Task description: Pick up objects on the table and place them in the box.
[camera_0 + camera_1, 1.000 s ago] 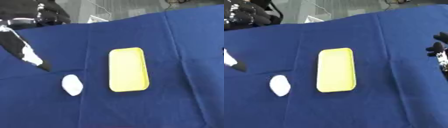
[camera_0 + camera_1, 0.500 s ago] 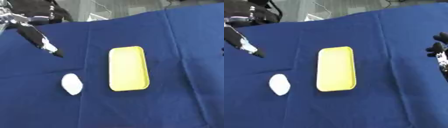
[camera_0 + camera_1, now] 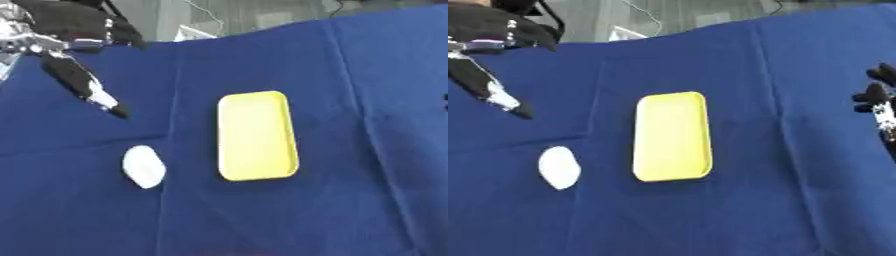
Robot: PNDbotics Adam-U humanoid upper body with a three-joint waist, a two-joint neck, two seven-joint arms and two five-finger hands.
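A small white object (image 3: 143,166) lies on the blue desk (image 3: 350,200), just left of the shallow yellow box (image 3: 256,135), and nothing is in the box yet. The picking-up step looks not yet begun; next, the left hand (image 3: 83,82) needs to come down over the white object and close on it. That hand hangs up and left, fingers straight and empty, while the right hand (image 3: 876,97) waits at the right edge, and I cannot tell its fingers.
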